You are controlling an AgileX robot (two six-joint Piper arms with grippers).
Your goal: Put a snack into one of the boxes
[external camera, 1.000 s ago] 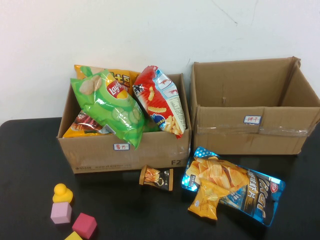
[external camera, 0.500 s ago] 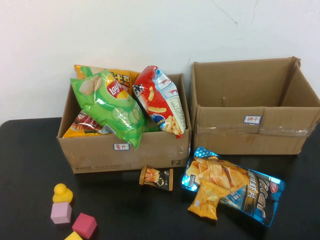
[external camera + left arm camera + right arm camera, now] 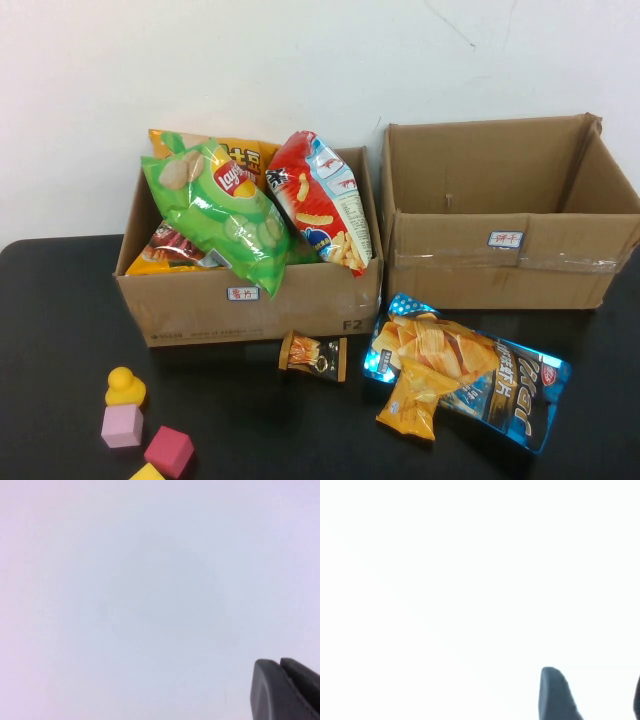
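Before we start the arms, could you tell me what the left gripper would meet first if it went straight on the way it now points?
Only a plain pale surface, probably the wall, lies ahead of the shut left gripper; distance is unclear. No snack or box is in line.

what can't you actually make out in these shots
- Both arms: outside the high view.
- Left gripper: left wrist view shows only shut fingers in the corner against blank white; its place is unknown.
- Right gripper: right wrist view shows two parted fingers, one cut by the edge.
- Left box: piled bags hide its floor.
- Right box: front wall hides its floor.
- Yellow block: cut by the bottom edge.
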